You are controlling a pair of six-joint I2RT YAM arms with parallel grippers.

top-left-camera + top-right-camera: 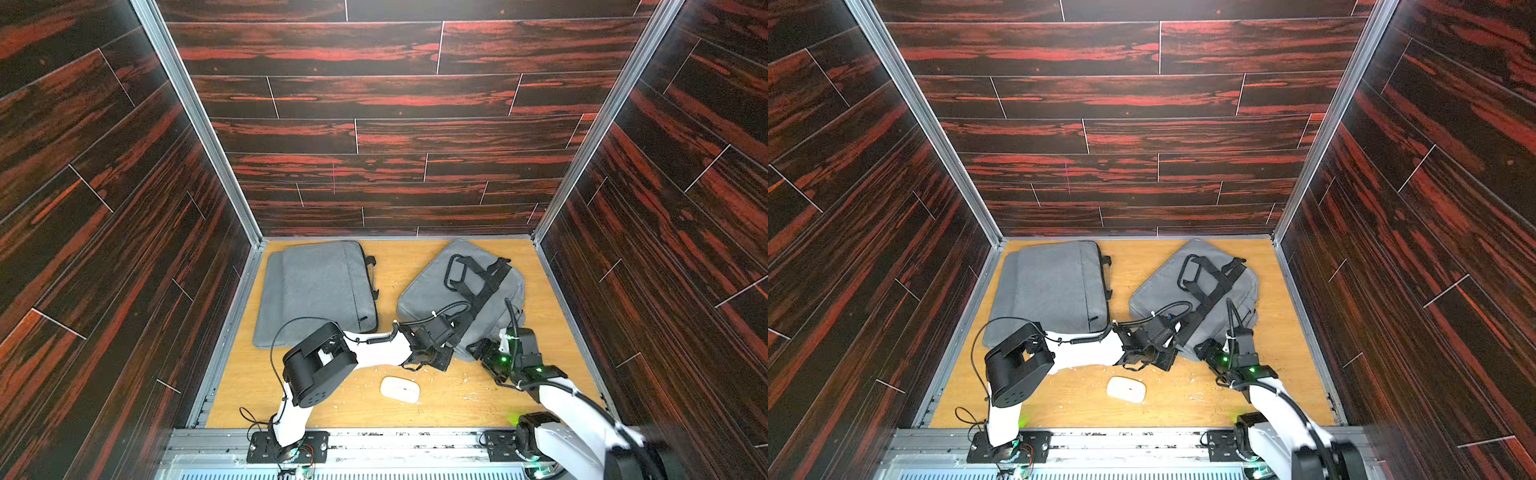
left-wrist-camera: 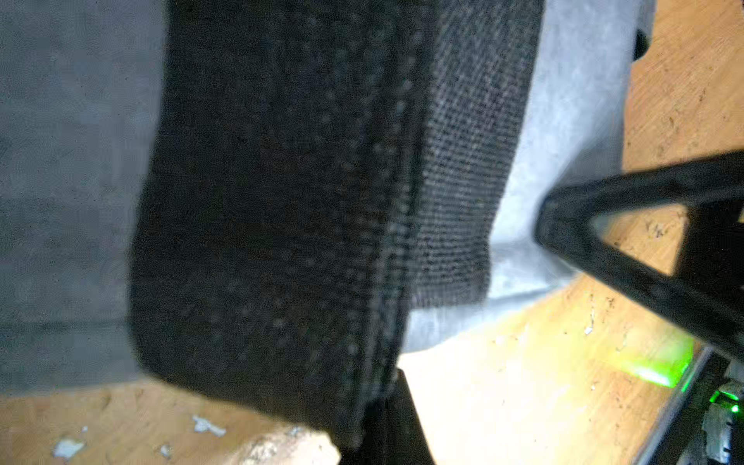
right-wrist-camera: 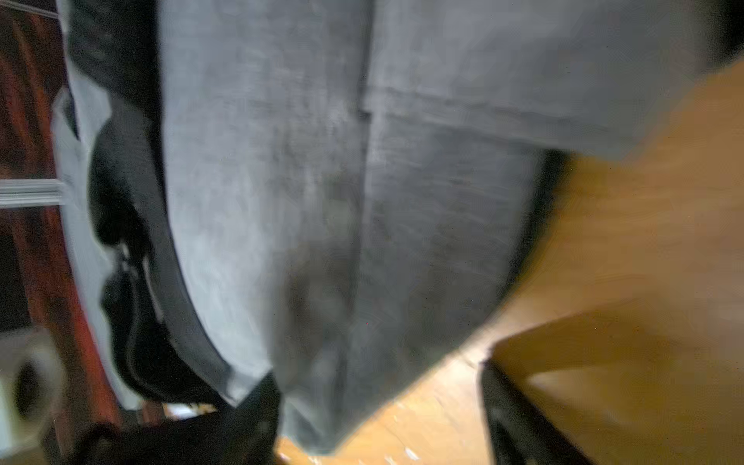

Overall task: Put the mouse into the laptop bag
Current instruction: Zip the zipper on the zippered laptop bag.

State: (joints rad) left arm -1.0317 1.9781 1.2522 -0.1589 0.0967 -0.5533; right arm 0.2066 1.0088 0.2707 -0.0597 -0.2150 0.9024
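The white mouse (image 1: 400, 389) (image 1: 1126, 389) lies on the wooden floor near the front, free of both grippers. Behind it lies a grey laptop bag (image 1: 428, 286) (image 1: 1158, 286) with black straps, set at an angle. My left gripper (image 1: 456, 332) (image 1: 1177, 338) (image 2: 386, 422) is shut on its black strap (image 2: 282, 201) at the bag's near edge. My right gripper (image 1: 477, 348) (image 1: 1204, 348) (image 3: 382, 402) is open at the bag's near right corner. The grey fabric (image 3: 322, 181) hangs between its fingers, close to one of them. No opening into the bag shows.
A second grey bag (image 1: 316, 291) (image 1: 1050, 286) lies flat at the back left. Dark wood-patterned walls close in three sides. A metal rail (image 1: 374, 440) runs along the front. White crumbs are scattered on the floor around the mouse.
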